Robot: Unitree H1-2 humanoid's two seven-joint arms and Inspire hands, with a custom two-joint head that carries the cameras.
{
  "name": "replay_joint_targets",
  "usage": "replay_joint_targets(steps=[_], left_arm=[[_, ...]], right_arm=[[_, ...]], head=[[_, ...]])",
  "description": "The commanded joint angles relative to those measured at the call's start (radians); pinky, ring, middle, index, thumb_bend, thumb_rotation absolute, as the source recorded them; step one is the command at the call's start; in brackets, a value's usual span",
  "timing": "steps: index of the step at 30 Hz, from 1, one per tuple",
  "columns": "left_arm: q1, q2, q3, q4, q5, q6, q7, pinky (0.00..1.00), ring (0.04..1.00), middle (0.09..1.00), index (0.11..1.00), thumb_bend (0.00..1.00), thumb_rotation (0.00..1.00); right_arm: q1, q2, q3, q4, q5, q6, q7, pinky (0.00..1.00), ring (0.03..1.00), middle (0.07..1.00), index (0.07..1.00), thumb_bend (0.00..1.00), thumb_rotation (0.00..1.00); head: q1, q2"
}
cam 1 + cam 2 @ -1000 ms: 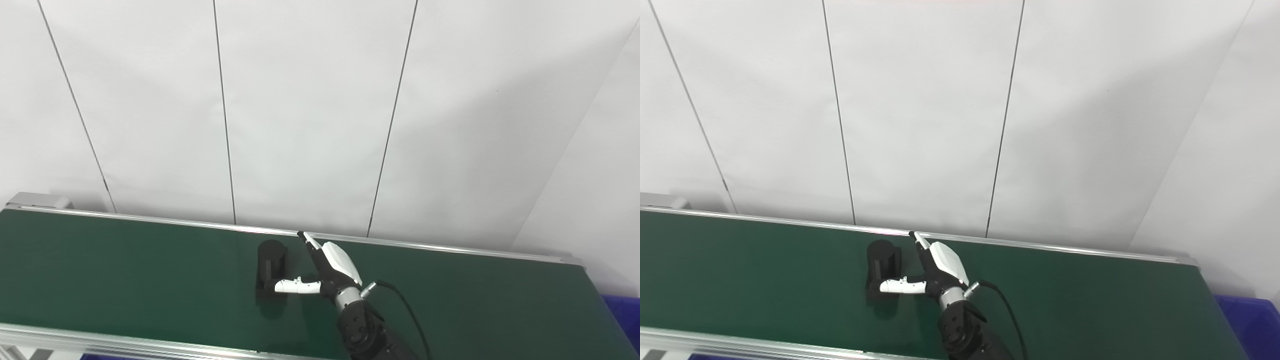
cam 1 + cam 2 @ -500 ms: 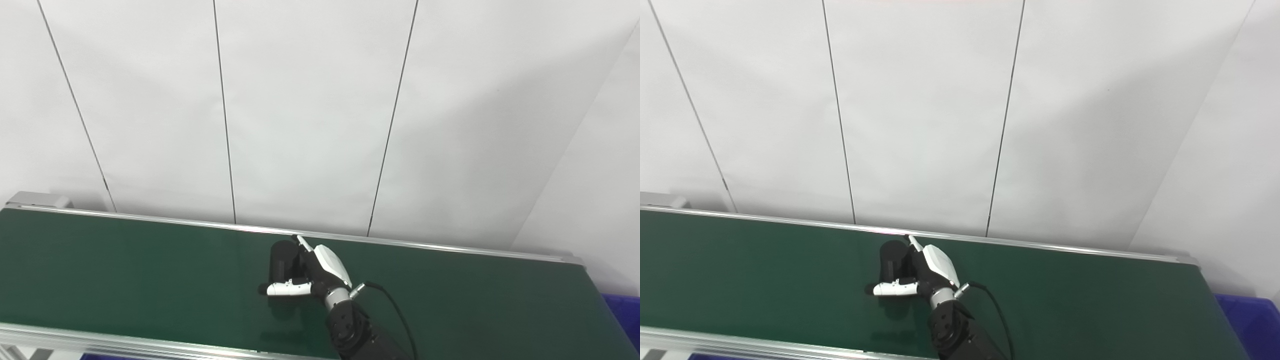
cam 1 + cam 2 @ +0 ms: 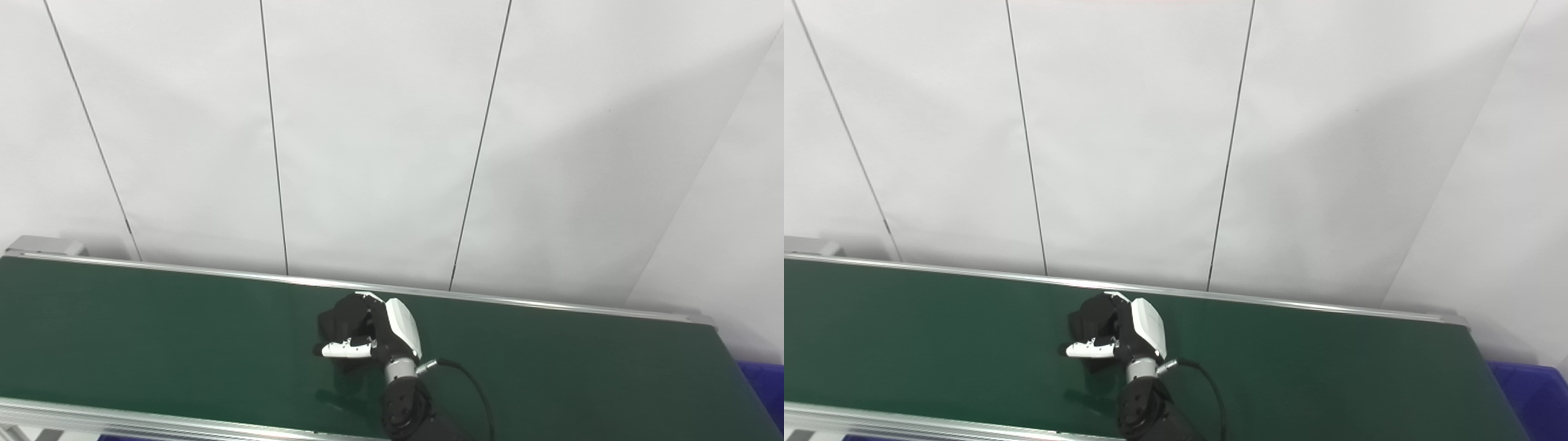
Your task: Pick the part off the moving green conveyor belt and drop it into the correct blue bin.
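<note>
Fingers (image 3: 361,301) of the right robot hand (image 3: 375,327) now curled round the black part (image 3: 340,317), thumb laid across its near face; a second ago they stood straight along the part's right side, thumb out in front, nothing enclosed. Half a second back the robot hand had moved in against it, fingers not yet bent. Part tilted within the grip, leaning left, where earlier it stood upright on the green conveyor belt (image 3: 153,331). Whether its base has cleared the belt, cannot tell; a dark patch lies just below.

Judgement: grasp made, lift comes next. Blue bin (image 3: 1528,392), only a corner showing, sits well apart past the belt's right end.

Left robot hand out of view
</note>
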Motion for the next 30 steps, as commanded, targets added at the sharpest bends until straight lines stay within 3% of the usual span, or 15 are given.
replay_joint_targets(steps=[1, 6, 10, 19, 23, 27, 30], left_arm=[[-0.007, 0.004, -0.004, -0.028, 0.009, -0.043, 0.007, 0.96, 0.976, 0.987, 0.952, 0.69, 1.00], [-0.013, 0.007, -0.004, -0.023, 0.018, -0.043, 0.019, 0.93, 0.966, 0.987, 0.951, 0.69, 1.00], [-0.012, 0.000, 0.008, -0.021, -0.010, -0.043, -0.005, 0.91, 0.976, 0.995, 0.955, 0.70, 1.00], [-0.030, 0.009, 0.020, -0.012, -0.020, -0.043, -0.028, 0.93, 0.976, 0.999, 0.967, 0.66, 1.00], [-0.027, 0.007, 0.036, -0.015, -0.035, -0.043, -0.057, 0.95, 0.982, 0.998, 0.970, 0.67, 1.00], [-0.020, 0.001, 0.043, -0.027, -0.025, -0.043, -0.056, 0.95, 0.978, 0.995, 0.967, 0.66, 1.00], [-0.018, -0.006, 0.046, -0.037, -0.027, -0.043, -0.059, 0.96, 0.979, 0.995, 0.967, 0.65, 1.00]], right_arm=[[-0.060, 0.019, 0.006, 0.003, -0.011, -0.074, -0.081, 0.36, 0.416, 0.455, 0.526, 0.52, 0.00], [-0.066, 0.022, 0.015, 0.038, -0.012, -0.076, -0.157, 0.43, 0.448, 0.538, 0.482, 0.51, 0.00], [-0.063, 0.019, 0.015, 0.048, -0.005, -0.085, -0.202, 0.47, 0.461, 0.540, 0.475, 0.51, 0.00], [-0.029, 0.008, -0.004, 0.000, 0.007, -0.092, -0.275, 0.34, 0.415, 0.514, 0.507, 0.51, 0.00], [0.035, -0.008, -0.008, -0.112, 0.002, -0.115, -0.284, 0.33, 0.401, 0.490, 0.516, 0.51, 0.00], [0.128, -0.026, -0.017, -0.292, -0.005, -0.115, -0.266, 0.32, 0.408, 0.505, 0.509, 0.51, 0.00], [0.261, -0.055, -0.021, -0.544, -0.008, -0.085, -0.195, 0.39, 0.436, 0.538, 0.487, 0.51, 0.00]], head=[[-0.001, 0.002], [-0.009, 0.002], [-0.010, 0.002], [-0.019, 0.019], [-0.024, 0.031], [-0.024, 0.058], [-0.010, 0.088]])
